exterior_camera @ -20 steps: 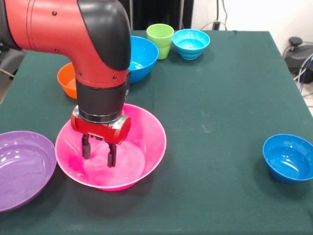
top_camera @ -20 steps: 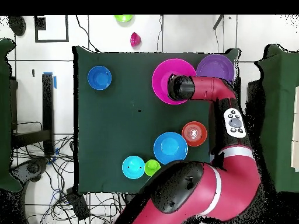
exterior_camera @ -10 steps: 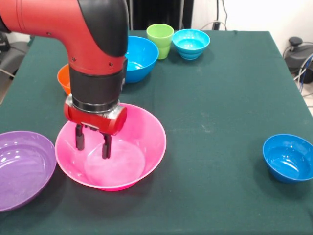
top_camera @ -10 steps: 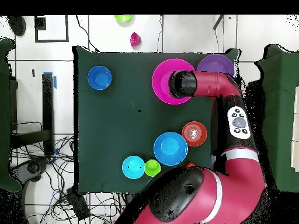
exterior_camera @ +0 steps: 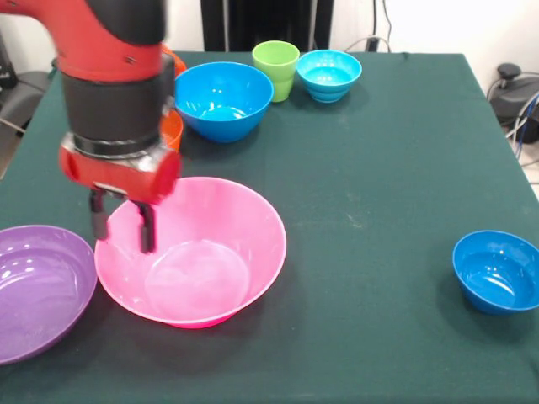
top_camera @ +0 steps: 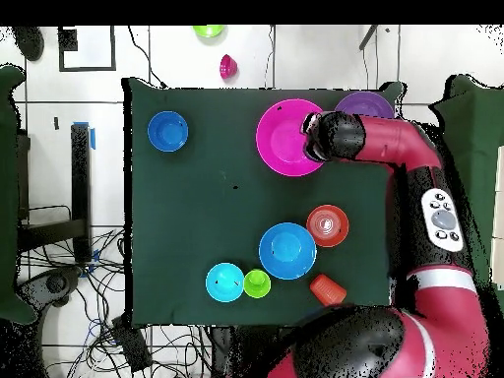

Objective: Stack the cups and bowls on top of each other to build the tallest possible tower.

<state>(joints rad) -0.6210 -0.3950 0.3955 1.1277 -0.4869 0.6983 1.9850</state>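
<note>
My gripper (exterior_camera: 122,227) hangs open and empty over the left rim of the huge pink bowl (exterior_camera: 215,265), one finger inside it and one at its edge. Left of it lies the purple bowl (exterior_camera: 38,290), partly covered by the arm in the overhead view (top_camera: 366,102). Behind the arm a sliver of the small orange bowl (exterior_camera: 173,130) shows; it is whole from above (top_camera: 327,225). Farther back stand the medium blue bowl (exterior_camera: 223,99), the lime green cup (exterior_camera: 276,67) and the cyan bowl (exterior_camera: 328,74). The dark blue bowl (exterior_camera: 497,271) sits alone at the right. The orange cup (top_camera: 326,287) lies by the table edge.
All bowls and cups stand apart on the dark green table (exterior_camera: 379,168); none is stacked. Beyond the table's far edge in the overhead view, a small green object (top_camera: 208,31) and a magenta one (top_camera: 227,67) lie on the floor. Cables (top_camera: 69,285) trail beside the table.
My gripper has slid from the middle of the pink bowl to its left rim, still open. The arm swung aside, which uncovered the medium blue bowl and the orange cup.
</note>
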